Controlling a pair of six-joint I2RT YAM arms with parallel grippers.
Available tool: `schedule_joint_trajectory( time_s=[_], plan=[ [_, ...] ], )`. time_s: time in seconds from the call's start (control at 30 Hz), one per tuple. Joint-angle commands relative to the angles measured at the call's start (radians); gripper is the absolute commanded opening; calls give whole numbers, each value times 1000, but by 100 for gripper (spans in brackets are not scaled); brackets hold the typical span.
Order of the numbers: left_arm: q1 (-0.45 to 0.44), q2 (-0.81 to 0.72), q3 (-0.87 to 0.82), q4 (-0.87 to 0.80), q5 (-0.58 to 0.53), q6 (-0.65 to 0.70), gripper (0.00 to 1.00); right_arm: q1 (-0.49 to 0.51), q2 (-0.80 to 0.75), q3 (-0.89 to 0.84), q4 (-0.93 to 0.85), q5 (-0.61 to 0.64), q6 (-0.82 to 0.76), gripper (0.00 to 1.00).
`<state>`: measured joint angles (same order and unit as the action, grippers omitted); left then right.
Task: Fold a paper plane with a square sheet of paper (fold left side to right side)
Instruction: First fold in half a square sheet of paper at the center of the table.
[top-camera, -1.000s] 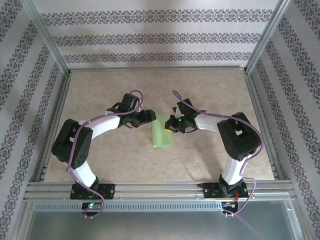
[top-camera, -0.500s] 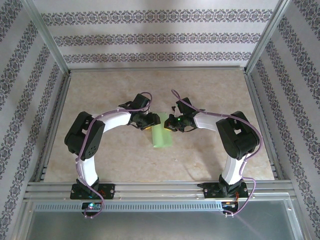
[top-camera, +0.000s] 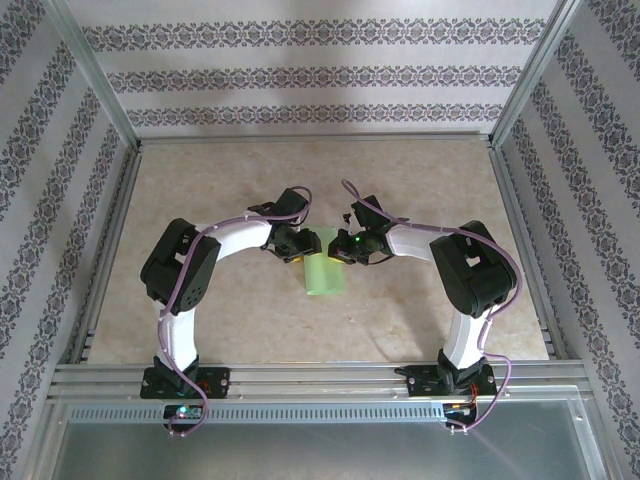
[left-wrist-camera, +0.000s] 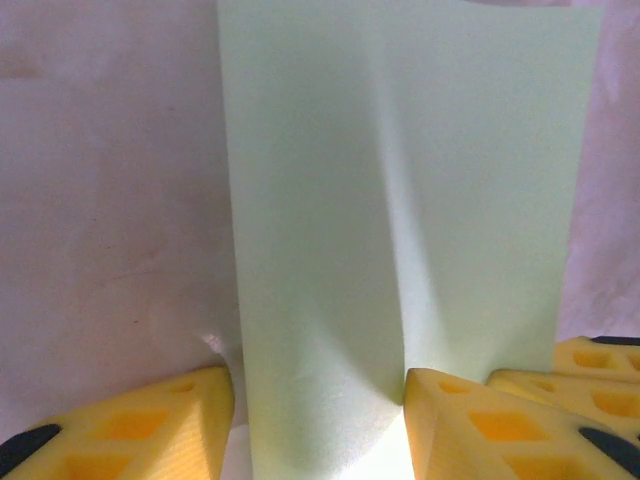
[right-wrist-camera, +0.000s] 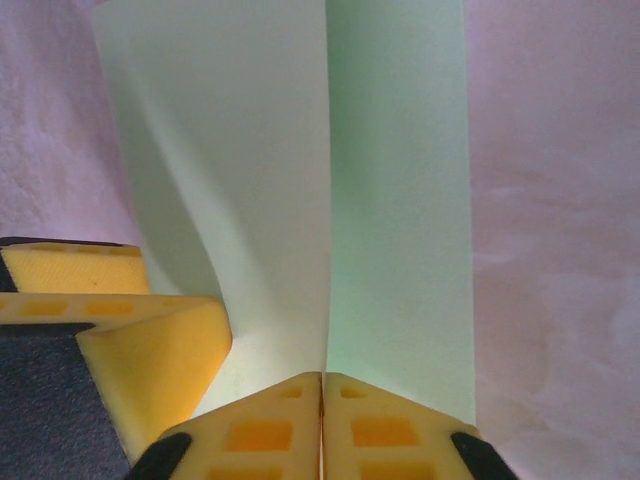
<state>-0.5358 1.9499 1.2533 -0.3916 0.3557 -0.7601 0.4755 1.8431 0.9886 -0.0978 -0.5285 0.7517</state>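
Note:
The square sheet of paper (top-camera: 322, 272) is light green and lies mid-table, folded lengthwise into a tall strip with one flap lifted. My left gripper (top-camera: 303, 245) is at its far left end. In the left wrist view the left gripper (left-wrist-camera: 320, 430) is open, its yellow fingers (left-wrist-camera: 150, 425) straddling the sheet of paper (left-wrist-camera: 400, 200) near the fold. My right gripper (top-camera: 340, 248) meets the same end from the right. In the right wrist view the right gripper (right-wrist-camera: 322, 420) is shut on the raised edge of the sheet of paper (right-wrist-camera: 390, 200). A paper plane is out of view.
The beige table (top-camera: 200, 190) is boxed in by aluminium posts and patterned walls. A metal rail (top-camera: 320, 375) carries both arm bases at the near edge. The two grippers sit almost tip to tip, and the left one's finger (right-wrist-camera: 130, 330) shows in the right wrist view.
My left arm has swung its elbow to the right and brought its gripper up to the paper, with the jaws narrowing. The right gripper has stayed on the paper's edge.

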Motion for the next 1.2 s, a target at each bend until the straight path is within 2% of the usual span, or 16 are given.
schedule_joint_trajectory(
  time_s=[0.0,0.1,0.3,0.57,1.17],
  plan=[
    [-15,45,21,-90,-58,27,49,-3,-14,11,-20,34,-18,17],
    [-22,62,39,-119,-83,36,48,-24,-57,-10,-26,61,-21,25],
    [-37,102,82,-173,-111,51,48,-84,-173,-66,-75,146,-44,35],
    [-56,130,118,-214,-142,70,48,-129,-280,-129,-96,206,-54,38],
    [-70,212,201,-237,-159,15,54,-132,-301,-146,-102,194,-58,38]
  ],
)
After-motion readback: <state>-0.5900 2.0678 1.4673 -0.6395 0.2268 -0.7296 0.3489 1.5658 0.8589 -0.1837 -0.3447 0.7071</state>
